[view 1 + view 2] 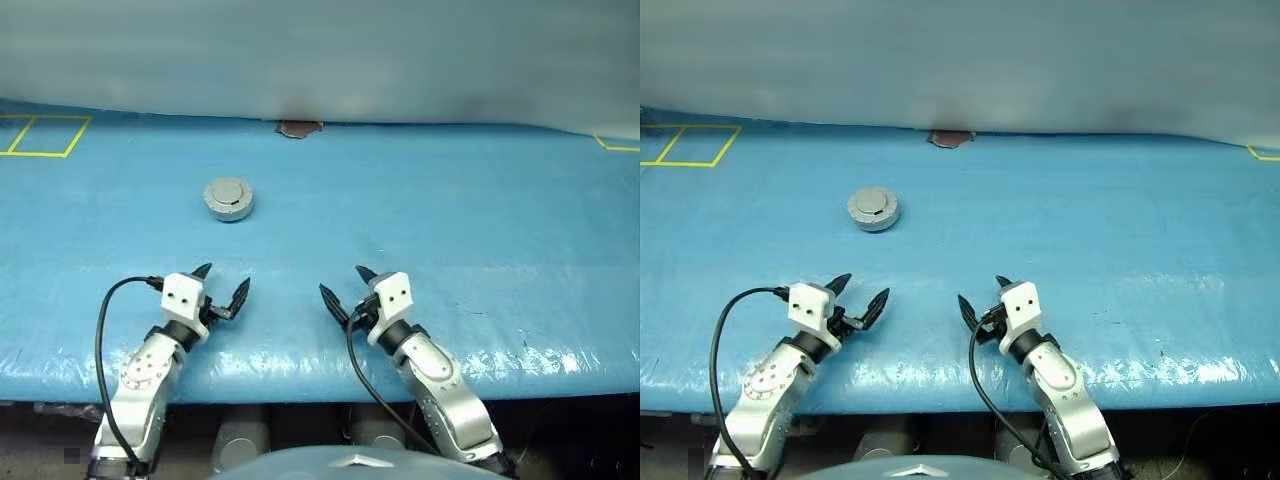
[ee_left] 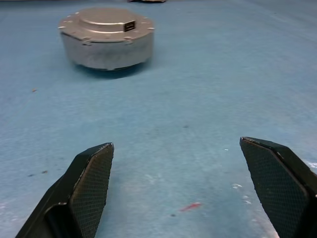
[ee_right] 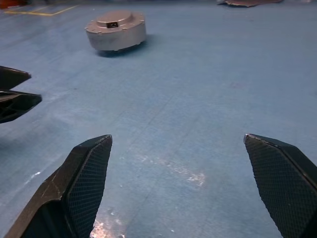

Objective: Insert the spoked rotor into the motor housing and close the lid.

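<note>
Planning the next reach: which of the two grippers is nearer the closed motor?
The left gripper: the closed motor housing sits almost straight ahead of it, while the right gripper is off to the side.

You have both arms reaching in from the near edge, side by side and well apart. Your left gripper point(image 1: 224, 288) sits level, pointing toward the far side, its two black fingers spread wide with nothing between them. Your right gripper point(image 1: 345, 288) angles slightly left, fingers point(image 3: 84, 186) equally wide apart, nothing held.
</note>
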`<state>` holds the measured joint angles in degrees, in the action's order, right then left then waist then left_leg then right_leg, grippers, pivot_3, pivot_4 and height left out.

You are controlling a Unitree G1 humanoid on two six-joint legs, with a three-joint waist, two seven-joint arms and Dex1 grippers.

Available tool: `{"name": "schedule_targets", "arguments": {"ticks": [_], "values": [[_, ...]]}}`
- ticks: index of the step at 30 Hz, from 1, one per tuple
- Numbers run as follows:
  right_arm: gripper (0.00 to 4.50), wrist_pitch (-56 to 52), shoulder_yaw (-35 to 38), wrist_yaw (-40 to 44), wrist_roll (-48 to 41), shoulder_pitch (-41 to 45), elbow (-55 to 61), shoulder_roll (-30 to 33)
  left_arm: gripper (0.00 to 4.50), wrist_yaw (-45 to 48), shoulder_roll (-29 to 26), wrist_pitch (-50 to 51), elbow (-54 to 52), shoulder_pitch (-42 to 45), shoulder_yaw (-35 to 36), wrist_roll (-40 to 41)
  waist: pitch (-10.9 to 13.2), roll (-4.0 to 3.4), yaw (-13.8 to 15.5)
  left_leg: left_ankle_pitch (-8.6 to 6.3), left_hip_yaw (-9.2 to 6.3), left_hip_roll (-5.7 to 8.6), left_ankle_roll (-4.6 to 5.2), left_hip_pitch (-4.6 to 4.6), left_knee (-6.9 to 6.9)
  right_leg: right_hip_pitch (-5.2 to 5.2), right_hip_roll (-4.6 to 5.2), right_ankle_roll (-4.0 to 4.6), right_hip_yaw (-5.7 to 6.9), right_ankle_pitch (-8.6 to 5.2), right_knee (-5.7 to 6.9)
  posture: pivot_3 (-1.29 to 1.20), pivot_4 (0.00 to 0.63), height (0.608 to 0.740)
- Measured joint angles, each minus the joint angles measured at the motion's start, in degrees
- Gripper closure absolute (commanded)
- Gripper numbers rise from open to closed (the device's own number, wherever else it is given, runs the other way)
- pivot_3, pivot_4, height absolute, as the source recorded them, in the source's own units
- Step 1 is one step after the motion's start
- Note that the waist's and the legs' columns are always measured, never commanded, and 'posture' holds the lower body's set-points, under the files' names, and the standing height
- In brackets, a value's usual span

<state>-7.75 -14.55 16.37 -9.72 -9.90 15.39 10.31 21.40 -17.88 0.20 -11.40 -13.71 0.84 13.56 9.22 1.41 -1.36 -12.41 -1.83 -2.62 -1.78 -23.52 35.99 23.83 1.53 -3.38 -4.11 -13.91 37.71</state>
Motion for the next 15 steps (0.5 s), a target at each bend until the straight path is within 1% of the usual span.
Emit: {"name": "schedule_targets", "arguments": {"ticks": [2,5,9,15], "values": [[0.0,2.31,0.91,1.18,0.25,-0.36,-0.29,1.09,0.03,0.75,1.64,-4.45,0.01,-1.37,-0.28,-0.13,0.0,0.01,0.0,0.0,-0.01,0.0,0.0,0.0,0.03,-0.01,-0.01,-0.01,0.01,0.0,0.01,0.0,0.15,0.74],[0.0,4.41,1.54,2.77,0.51,-1.53,-0.48,2.72,0.03,2.34,1.62,-8.71,0.04,-2.81,-0.87,-1.67,-0.01,-0.01,-0.05,0.0,-0.01,-0.02,0.01,0.03,0.04,-0.03,-0.04,-0.01,0.01,-0.01,0.03,0.0,0.15,0.74],[0.0,4.71,1.66,4.34,0.15,-3.9,-0.47,3.26,0.03,3.51,1.83,-9.89,0.05,-4.09,-0.89,-1.73,0.0,-0.01,-0.17,0.0,-0.01,-0.02,0.02,0.02,0.07,-0.03,-0.04,-0.02,0.01,-0.01,0.03,0.0,0.15,0.74],[0.0,4.75,1.41,5.14,0.32,-3.92,-0.45,2.99,0.03,3.14,2.05,-10.67,0.1,-4.32,-0.63,-2.24,-0.01,0.0,-0.2,0.0,-0.01,-0.02,0.02,0.03,0.15,-0.06,-0.04,-0.03,0.02,-0.01,0.06,0.0,0.15,0.74]]}}
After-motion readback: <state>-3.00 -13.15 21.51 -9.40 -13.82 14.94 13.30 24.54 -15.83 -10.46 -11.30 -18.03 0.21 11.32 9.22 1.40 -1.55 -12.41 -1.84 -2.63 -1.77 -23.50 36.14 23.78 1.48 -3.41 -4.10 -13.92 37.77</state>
